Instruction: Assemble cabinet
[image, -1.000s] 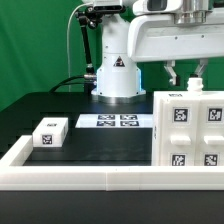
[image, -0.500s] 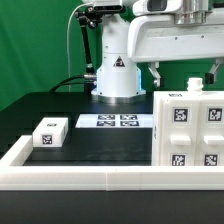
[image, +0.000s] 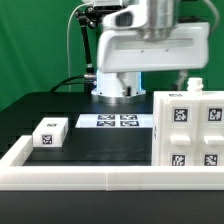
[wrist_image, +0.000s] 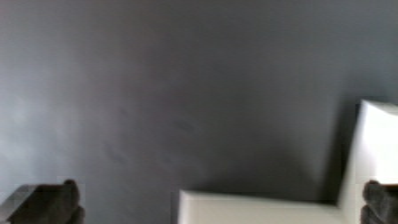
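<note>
Pincer (wrist_image: 214, 204) spread wide, dark fingertips (wrist_image: 50, 202) well apart. White cabinet (wrist_image: 267, 208) corner shows between them, blurred, against plain dark grey bench (wrist_image: 160, 90).

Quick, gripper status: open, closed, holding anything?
Gripper: open, jaws wide apart, holding nothing.

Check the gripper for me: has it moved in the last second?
Yes. The gripper has swung toward the exterior view's left, judged against the cabinet, which has stayed put. It hangs just above the cabinet's top.
</note>
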